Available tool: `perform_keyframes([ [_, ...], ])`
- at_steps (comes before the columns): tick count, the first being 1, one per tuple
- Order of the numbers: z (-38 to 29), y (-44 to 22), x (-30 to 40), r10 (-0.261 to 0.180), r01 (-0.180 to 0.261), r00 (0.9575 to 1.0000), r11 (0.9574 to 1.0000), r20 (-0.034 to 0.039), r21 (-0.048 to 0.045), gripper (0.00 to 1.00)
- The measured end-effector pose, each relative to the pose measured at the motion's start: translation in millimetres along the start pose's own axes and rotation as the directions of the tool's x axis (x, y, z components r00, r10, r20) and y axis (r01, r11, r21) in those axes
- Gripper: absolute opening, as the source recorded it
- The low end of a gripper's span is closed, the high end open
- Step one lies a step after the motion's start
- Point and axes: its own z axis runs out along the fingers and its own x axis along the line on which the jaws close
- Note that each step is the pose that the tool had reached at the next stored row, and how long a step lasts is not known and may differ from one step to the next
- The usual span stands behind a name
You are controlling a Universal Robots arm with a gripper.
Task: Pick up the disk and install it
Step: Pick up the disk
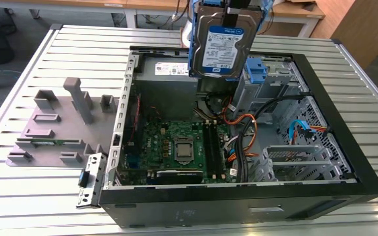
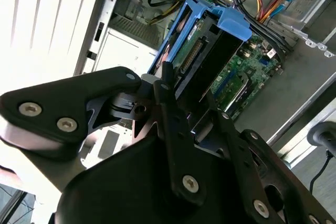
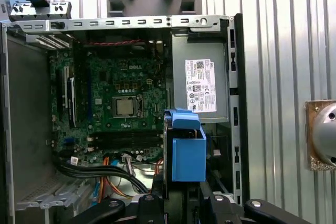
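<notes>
Disk position: disk (image 1: 220, 45) is clamped between the jaws and held in the air over the open computer case (image 1: 346, 147), touching nothing else.
Jaws: closed on the disk, one black finger (image 1: 234, 14) running down the labelled face and the other on the back face.
Disk orientation: stands on edge, long side vertical. In the exterior view it overlaps the power supply box (image 1: 168, 69) and the blue bracket (image 1: 258, 73).
Gripper pose: gripper (image 1: 232, 12) points down into the case from the top of the exterior view. In the second wrist view its black linkages (image 2: 184, 182) straddle the disk (image 2: 191, 56).
Disk look: flat silver metal slab with a blue-and-white label and blue plastic rails. The first wrist view shows the blue rail end (image 3: 186, 150).
Case: black shell lying on its side, with a green motherboard (image 1: 175, 147) and orange cables (image 1: 245, 123) inside.
Tabletop: slatted aluminium tabletop (image 1: 18, 73).
Fixture: matte grey fixture plate (image 1: 64, 123) with upright blocks, beside the case on the exterior view's left.
</notes>
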Motion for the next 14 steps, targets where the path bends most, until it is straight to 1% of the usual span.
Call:
perform_keyframes([
  [14, -0.7, -0.1, 18.4, 0.000, 0.000, 1.0000, 1.0000, 0.0000, 0.0000, 0.35],
])
